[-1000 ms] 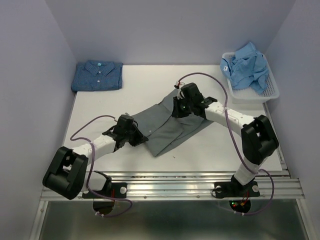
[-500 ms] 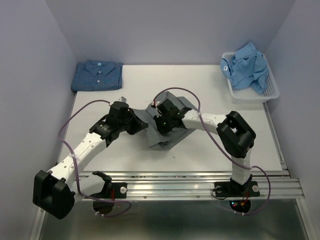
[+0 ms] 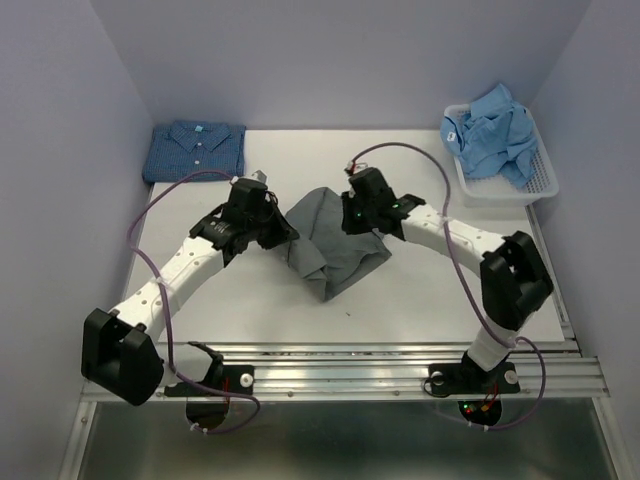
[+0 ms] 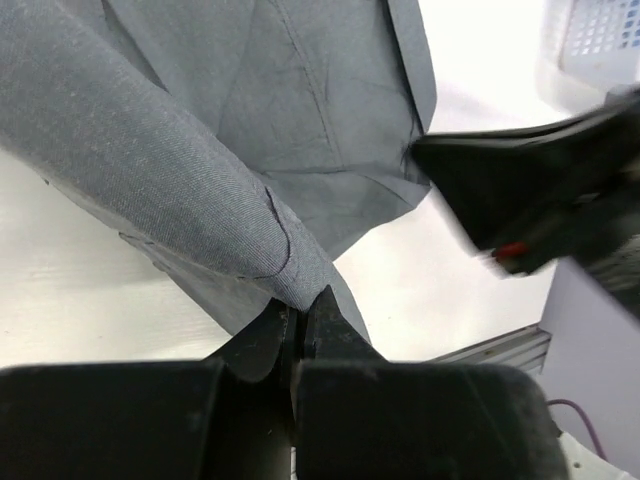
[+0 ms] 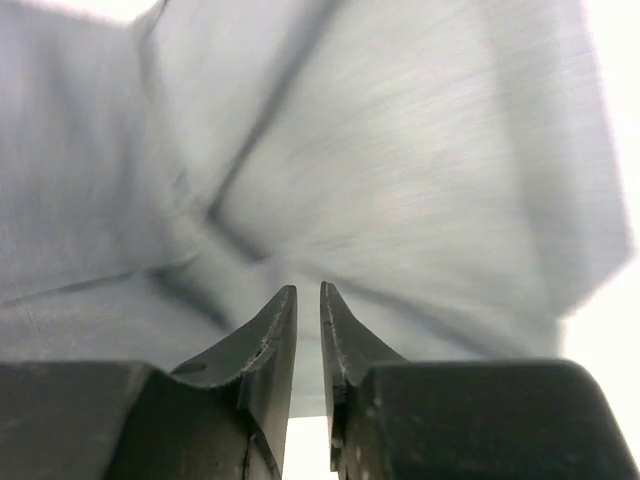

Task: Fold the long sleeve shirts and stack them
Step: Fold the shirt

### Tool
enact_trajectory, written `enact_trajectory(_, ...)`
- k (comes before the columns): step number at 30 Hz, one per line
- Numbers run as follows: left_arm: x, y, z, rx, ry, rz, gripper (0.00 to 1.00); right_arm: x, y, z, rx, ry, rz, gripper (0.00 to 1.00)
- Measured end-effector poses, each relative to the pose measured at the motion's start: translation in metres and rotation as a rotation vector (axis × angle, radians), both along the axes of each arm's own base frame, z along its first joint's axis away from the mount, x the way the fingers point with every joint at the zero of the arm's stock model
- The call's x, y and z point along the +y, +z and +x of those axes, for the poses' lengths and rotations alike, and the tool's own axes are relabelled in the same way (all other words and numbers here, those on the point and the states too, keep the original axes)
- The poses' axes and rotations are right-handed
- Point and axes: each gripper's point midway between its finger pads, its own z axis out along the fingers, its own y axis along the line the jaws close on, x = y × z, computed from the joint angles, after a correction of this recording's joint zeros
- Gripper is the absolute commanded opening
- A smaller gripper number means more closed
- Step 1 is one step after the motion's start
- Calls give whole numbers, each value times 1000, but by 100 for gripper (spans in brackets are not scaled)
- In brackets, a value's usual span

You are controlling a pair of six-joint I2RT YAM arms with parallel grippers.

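Note:
The mid-grey shirt (image 3: 330, 250) lies bunched and partly folded at the middle of the table. My left gripper (image 3: 281, 232) is at its left edge; in the left wrist view this gripper (image 4: 300, 305) is shut on a raised fold of the grey shirt (image 4: 200, 150). My right gripper (image 3: 353, 222) hangs over the shirt's far right part. In its own view the right gripper (image 5: 308, 292) shows a narrow gap with nothing in it, and the grey cloth (image 5: 400, 150) lies just beyond. The dark blue dotted shirt (image 3: 195, 150) lies folded at the back left.
A white mesh basket (image 3: 515, 192) at the back right holds the crumpled light blue shirt (image 3: 495, 130). The right arm's black body (image 4: 540, 190) shows close by in the left wrist view. The metal rail (image 3: 340, 375) runs along the near edge.
The left gripper has carried the shirt's near-left end up and toward the back, gathering the long spread cloth into a compact heap. The right gripper swept left over the shirt, then back right.

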Motion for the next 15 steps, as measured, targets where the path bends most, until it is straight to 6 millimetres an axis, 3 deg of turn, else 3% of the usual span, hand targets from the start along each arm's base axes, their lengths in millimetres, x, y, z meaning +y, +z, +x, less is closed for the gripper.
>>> enact_trajectory(3, -2, -3, 6, 4, -27, 33, 0, -45, 28, 26, -68, -139, 23, 21)
enact_trajectory(6, -6, -3, 14, 1, -53, 52, 0, -86, 32, 46, -81, -251, 18, 19)
enact_trajectory(9, -12, -4, 22, 0, -79, 65, 0, -112, 14, 60, -56, -313, -25, 17)
enact_trajectory(12, -17, -7, 29, 5, -100, 73, 0, -128, -29, 67, 17, -333, -101, 16)
enact_trajectory(15, -25, -11, 39, 15, -128, 78, 0, -131, -62, 65, 80, -323, -155, 14)
